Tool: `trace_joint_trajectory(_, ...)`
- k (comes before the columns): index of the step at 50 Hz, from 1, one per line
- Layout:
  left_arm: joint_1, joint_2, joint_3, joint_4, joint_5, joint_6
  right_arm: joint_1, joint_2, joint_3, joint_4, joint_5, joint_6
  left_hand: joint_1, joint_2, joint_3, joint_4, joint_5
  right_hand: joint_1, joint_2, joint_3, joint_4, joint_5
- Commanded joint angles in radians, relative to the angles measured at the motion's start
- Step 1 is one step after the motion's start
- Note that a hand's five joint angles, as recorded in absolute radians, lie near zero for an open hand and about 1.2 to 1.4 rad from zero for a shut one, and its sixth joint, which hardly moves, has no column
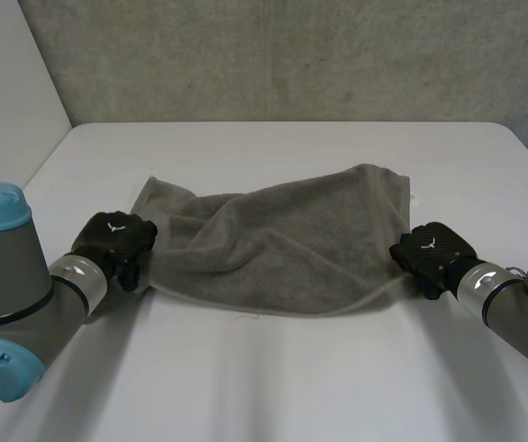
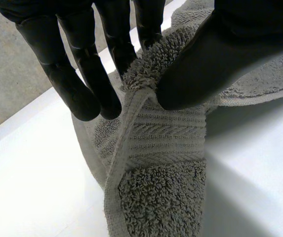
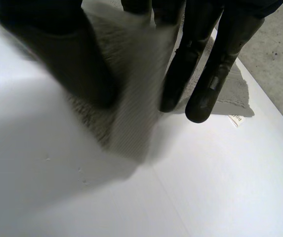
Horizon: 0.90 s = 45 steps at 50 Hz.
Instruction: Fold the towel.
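Left robot hand (image 1: 114, 241) pinches the left end of the grey towel (image 1: 273, 247) (thumb against fingers), and I see the right robot hand (image 1: 434, 250) pinching the towel's right end likewise. Between them the towel lies rumpled on the white counter (image 1: 273, 378).

The rumpled grey terry towel (image 1: 282, 249) lies across the middle of the white counter (image 1: 291, 378), its long side running left to right. The black left hand (image 1: 114, 241) pinches the towel's near left corner, and the black right hand (image 1: 432, 250) pinches its near right corner. Behind the counter stands a grey concrete wall (image 1: 291, 55).
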Motion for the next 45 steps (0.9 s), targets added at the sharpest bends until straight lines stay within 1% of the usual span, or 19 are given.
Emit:
trace_joint_trajectory(1, 0.002, -0.001, 0.001, 0.0, 0.0, 0.001, -0.003, -0.001, 0.001, 0.003, -0.006, 0.029, -0.068, -0.113, -0.162, -0.137, -0.285, 0.298, 0.304, 0.315, 0.315, 0.313)
trace_joint_trajectory(5, 0.0, -0.005, -0.002, 0.003, 0.002, 0.007, -0.015, -0.017, 0.002, 0.0, -0.006, 0.06, -0.144, -0.189, -0.238, -0.213, -0.362, 0.298, 0.304, 0.315, 0.315, 0.313)
trace_joint_trajectory(6, 0.0, -0.007, -0.006, 0.008, 0.005, 0.013, -0.028, -0.027, 0.004, 0.0, -0.006, 0.085, -0.217, -0.262, -0.311, -0.286, -0.434, 0.298, 0.304, 0.315, 0.315, 0.313)
trace_joint_trajectory(7, 0.0, -0.007, -0.011, 0.011, 0.014, 0.016, -0.034, -0.041, 0.002, 0.0, -0.006, 0.121, -0.363, -0.408, -0.457, -0.432, -0.581, 0.298, 0.304, 0.315, 0.315, 0.313)
trace_joint_trajectory(8, 0.0, -0.007, -0.011, 0.011, 0.014, 0.016, -0.034, -0.041, 0.002, 0.0, -0.006, 0.121, -0.364, -0.409, -0.458, -0.434, -0.582, 0.298, 0.304, 0.315, 0.315, 0.313)
trace_joint_trajectory(9, -0.001, -0.005, -0.015, 0.011, 0.029, 0.028, -0.04, -0.05, 0.002, -0.001, -0.007, 0.154, -0.53, -0.575, -0.624, -0.599, -0.748, 0.298, 0.304, 0.315, 0.315, 0.313)
trace_joint_trajectory(10, -0.001, -0.005, -0.015, 0.011, 0.029, 0.028, -0.04, -0.05, 0.002, -0.001, -0.007, 0.155, -0.532, -0.577, -0.626, -0.601, -0.749, 0.298, 0.304, 0.315, 0.315, 0.313)
trace_joint_trajectory(11, -0.003, -0.001, -0.018, 0.011, 0.05, 0.054, -0.045, -0.053, 0.002, -0.004, -0.007, 0.187, -0.639, -0.684, -0.733, -0.708, -0.857, 0.298, 0.304, 0.315, 0.315, 0.313)
trace_joint_trajectory(12, -0.001, 0.004, -0.026, 0.011, 0.067, 0.085, -0.046, -0.053, 0.002, -0.004, -0.007, 0.204, -0.681, -0.726, -0.775, -0.75, -0.899, 0.298, 0.304, 0.315, 0.315, 0.313)
trace_joint_trajectory(13, -0.001, 0.004, -0.026, 0.011, 0.067, 0.085, -0.046, -0.053, 0.002, -0.004, -0.007, 0.204, -0.682, -0.726, -0.775, -0.751, -0.899, 0.298, 0.304, 0.315, 0.315, 0.313)
trace_joint_trajectory(15, 0.008, 0.009, -0.04, 0.021, 0.081, 0.143, -0.049, -0.052, 0.001, -0.004, -0.009, 0.216, -0.792, -0.837, -0.886, -0.862, -1.01, 0.298, 0.304, 0.315, 0.315, 0.313)
trace_joint_trajectory(16, 0.008, 0.009, -0.04, 0.021, 0.081, 0.143, -0.049, -0.052, 0.001, -0.004, -0.009, 0.216, -0.793, -0.838, -0.887, -0.862, -1.011, 0.298, 0.304, 0.315, 0.315, 0.313)
trace_joint_trajectory(18, 0.028, 0.015, -0.043, 0.038, 0.087, 0.189, -0.06, -0.055, -0.001, -0.004, -0.007, 0.216, -0.793, -0.838, -0.887, -0.862, -1.011, 0.298, 0.304, 0.315, 0.315, 0.313)
trace_joint_trajectory(20, 0.035, 0.015, -0.043, 0.049, 0.087, 0.203, -0.068, -0.058, -0.001, -0.004, -0.007, 0.216, -0.793, -0.838, -0.887, -0.862, -1.011, 0.298, 0.304, 0.315, 0.315, 0.313)
trace_joint_trajectory(25, 0.057, 0.004, -0.043, 0.06, 0.087, 0.212, -0.078, -0.059, -0.005, -0.003, -0.006, 0.221, -0.796, -0.841, -0.89, -0.865, -1.014, 0.298, 0.304, 0.315, 0.315, 0.313)
trace_joint_trajectory(32, 0.055, 0.004, -0.071, 0.043, 0.087, 0.209, -0.086, -0.059, -0.004, -0.001, 0.002, 0.219, -0.796, -0.841, -0.89, -0.865, -1.014, 0.298, 0.304, 0.315, 0.315, 0.313)
trace_joint_trajectory(45, 0.051, 0.061, -0.147, -0.081, 0.086, 0.195, -0.089, -0.061, -0.007, -0.001, 0.011, 0.216, -0.787, -0.832, -0.881, -0.856, -1.005, 0.298, 0.304, 0.315, 0.315, 0.313)
